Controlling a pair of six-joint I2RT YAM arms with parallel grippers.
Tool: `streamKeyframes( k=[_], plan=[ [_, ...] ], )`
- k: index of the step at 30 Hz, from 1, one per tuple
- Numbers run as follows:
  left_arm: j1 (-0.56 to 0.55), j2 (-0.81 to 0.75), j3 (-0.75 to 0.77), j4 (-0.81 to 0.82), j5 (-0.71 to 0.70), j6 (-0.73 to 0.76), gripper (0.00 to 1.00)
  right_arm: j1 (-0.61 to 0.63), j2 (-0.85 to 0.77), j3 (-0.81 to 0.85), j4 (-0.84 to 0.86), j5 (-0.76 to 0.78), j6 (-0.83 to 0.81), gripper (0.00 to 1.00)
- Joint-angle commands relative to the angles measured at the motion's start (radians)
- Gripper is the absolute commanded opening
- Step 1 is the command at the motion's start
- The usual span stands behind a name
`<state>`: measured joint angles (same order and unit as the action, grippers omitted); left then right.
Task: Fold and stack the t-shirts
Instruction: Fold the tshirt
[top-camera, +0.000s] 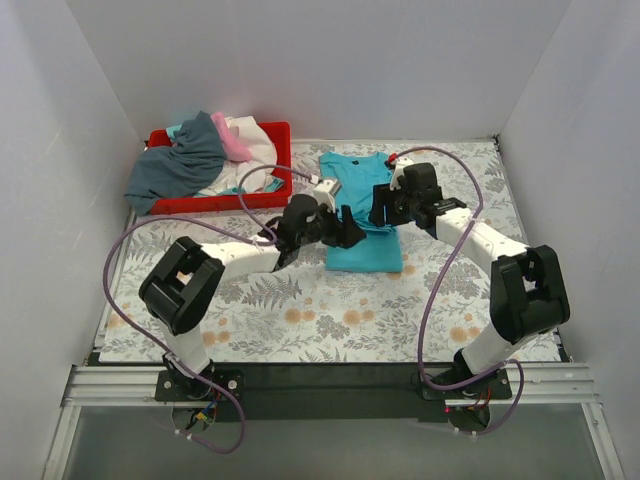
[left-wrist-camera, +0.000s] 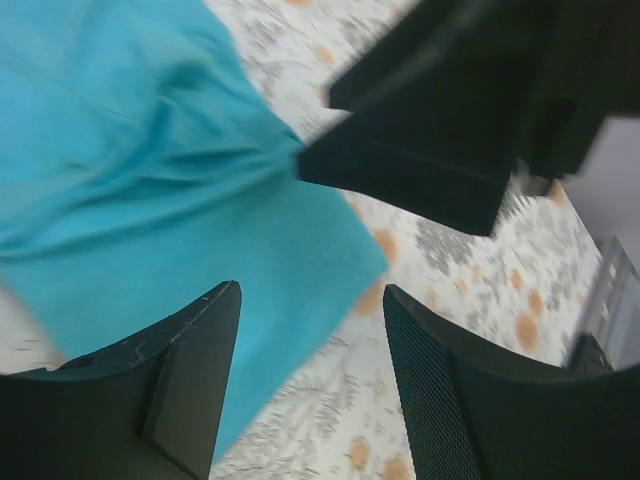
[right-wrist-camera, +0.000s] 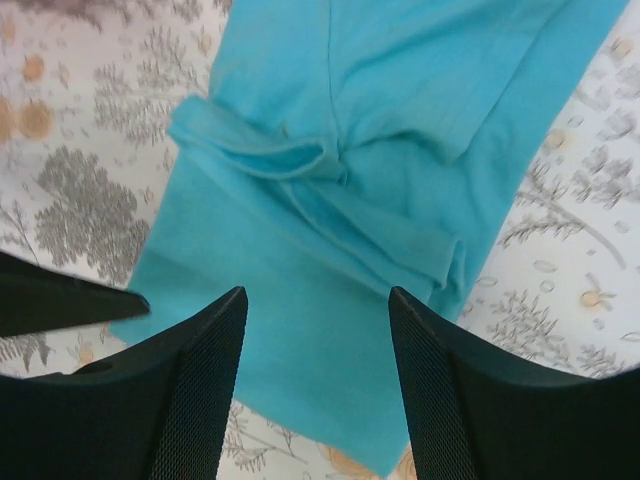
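Lengthwise, turquoise t-shirt (top-camera: 365, 255) near-to-far.

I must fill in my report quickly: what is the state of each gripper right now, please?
Left gripper: open, holding nothing, above the turquoise t-shirt.
Right gripper: open, holding nothing, above the same t-shirt.

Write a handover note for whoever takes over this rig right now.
Left gripper and right gripper: jaws open, empty, both over the turquoise t-shirt.
Turquoise t-shirt: flat on the table, sides folded in, not yet folded lengthwise.
Grey t-shirt, pink t-shirt and white t-shirt: heaped unfolded in the red tray.
Left: finish this fold, then fold and stack the others.
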<state>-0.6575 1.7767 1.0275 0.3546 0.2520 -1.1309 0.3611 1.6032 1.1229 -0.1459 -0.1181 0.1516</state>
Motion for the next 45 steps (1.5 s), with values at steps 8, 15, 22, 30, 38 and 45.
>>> streamKeyframes(
  k=[8, 15, 22, 30, 38, 45],
  plan=[
    [-0.063, 0.158, -0.107, 0.241, 0.084, -0.069, 0.53, 0.016, -0.012, -0.097, 0.080, -0.092, 0.009, 0.54],
    [-0.070, 0.184, -0.182, 0.284, 0.076, -0.061, 0.52, 0.038, 0.055, -0.060, 0.078, -0.095, 0.011, 0.54],
    [-0.076, 0.178, -0.236, 0.277, 0.064, -0.053, 0.52, 0.075, 0.155, 0.014, 0.077, -0.092, 0.017, 0.54],
    [-0.086, 0.165, -0.285, 0.288, 0.070, -0.055, 0.51, 0.084, 0.314, 0.187, -0.001, 0.043, 0.000, 0.54],
    [-0.102, 0.132, -0.362, 0.294, 0.067, -0.075, 0.50, 0.084, 0.423, 0.383, -0.067, 0.241, -0.029, 0.55],
    [-0.116, 0.069, -0.343, 0.256, 0.046, -0.066, 0.51, 0.084, 0.278, 0.327, -0.075, 0.213, -0.024, 0.55]
  ],
)
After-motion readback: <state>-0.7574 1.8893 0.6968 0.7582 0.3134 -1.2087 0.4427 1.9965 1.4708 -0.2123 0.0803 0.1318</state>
